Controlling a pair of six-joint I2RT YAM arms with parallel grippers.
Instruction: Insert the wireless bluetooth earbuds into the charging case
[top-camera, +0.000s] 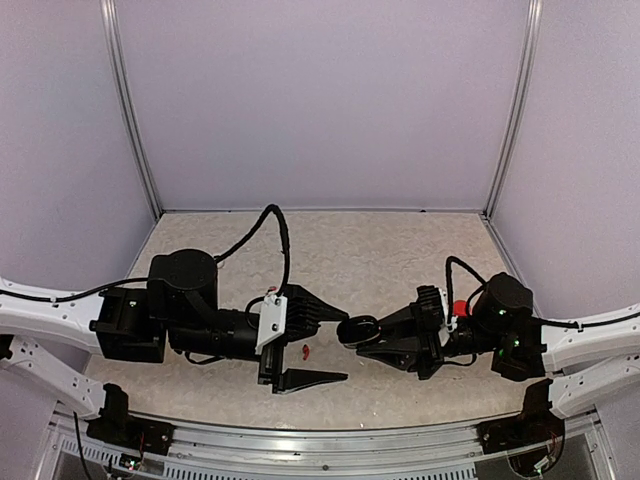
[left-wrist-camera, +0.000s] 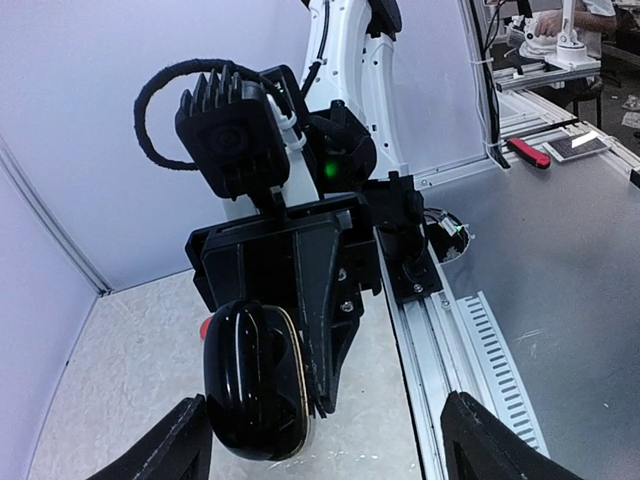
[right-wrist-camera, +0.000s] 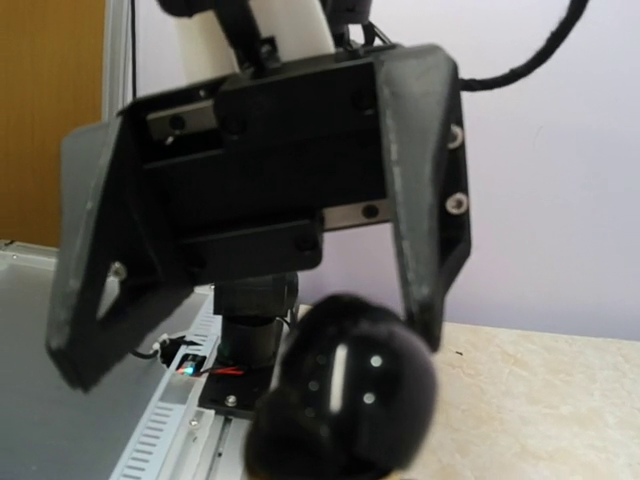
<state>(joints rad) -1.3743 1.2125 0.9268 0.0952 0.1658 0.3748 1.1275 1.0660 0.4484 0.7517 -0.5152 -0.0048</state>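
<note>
Clamping charging case (top-camera: 357, 328): right gripper (top-camera: 385, 338), facing left gripper (top-camera: 345, 346), which is spread wide and empty. Red earbud (top-camera: 303, 351): on table (top-camera: 400, 260) between left jaws, uninserted. Insertion judged outstanding.

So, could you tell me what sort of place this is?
Probably a robotics lab cell: white panel walls on aluminium posts enclose the speckled table, and a grey workbench with a red-handled tool stands beyond.
</note>
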